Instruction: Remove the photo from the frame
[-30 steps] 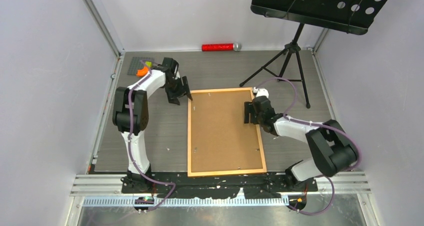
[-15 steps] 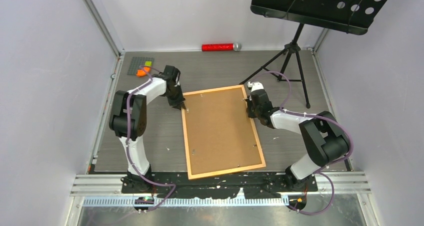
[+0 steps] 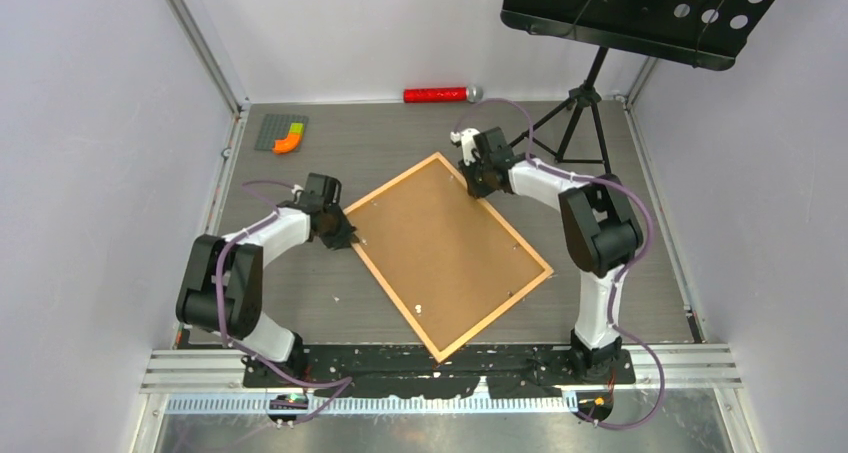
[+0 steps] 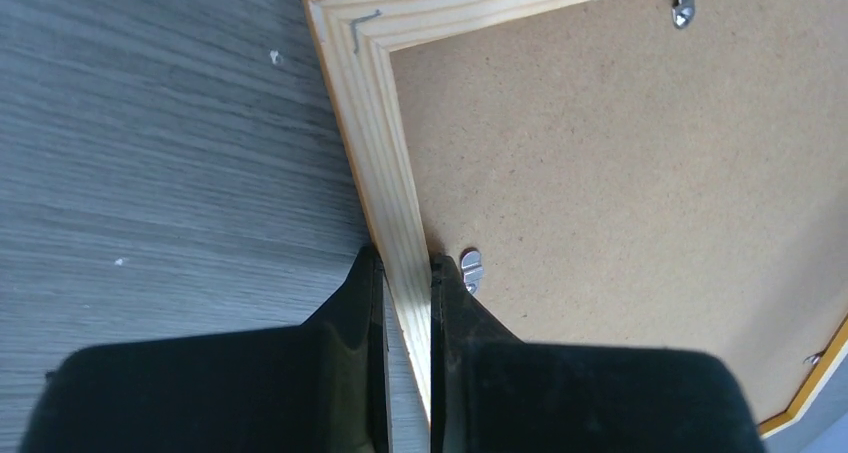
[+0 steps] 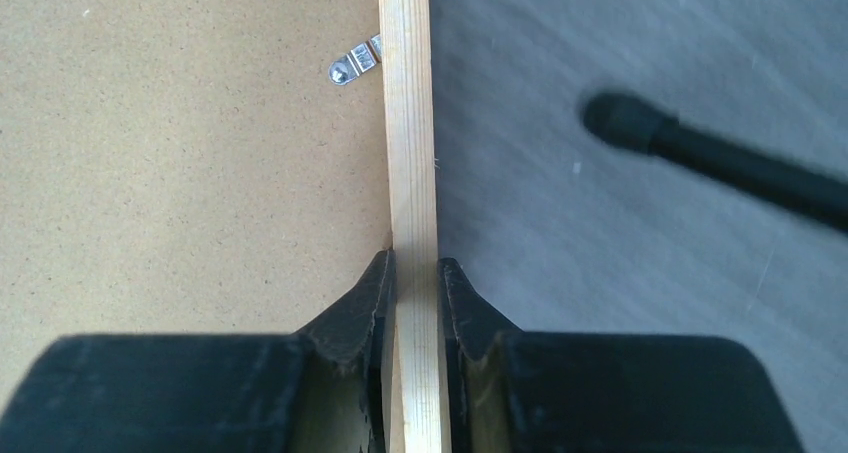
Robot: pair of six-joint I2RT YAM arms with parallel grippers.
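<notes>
barely started. pinched on two rails by left jaws and right jaws: large orange-edged wooden picture frame, face down, skewed on the middle of the tabletop. brown fibreboard backing and silver tabs not yet undone; photo hidden beneath.

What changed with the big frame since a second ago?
Both grippers closed: the left gripper and right gripper now pinch the frame by its wooden edges. They swung it counterclockwise, seen from above, so it lies slanted. The music stand and red tube stayed put.
</notes>
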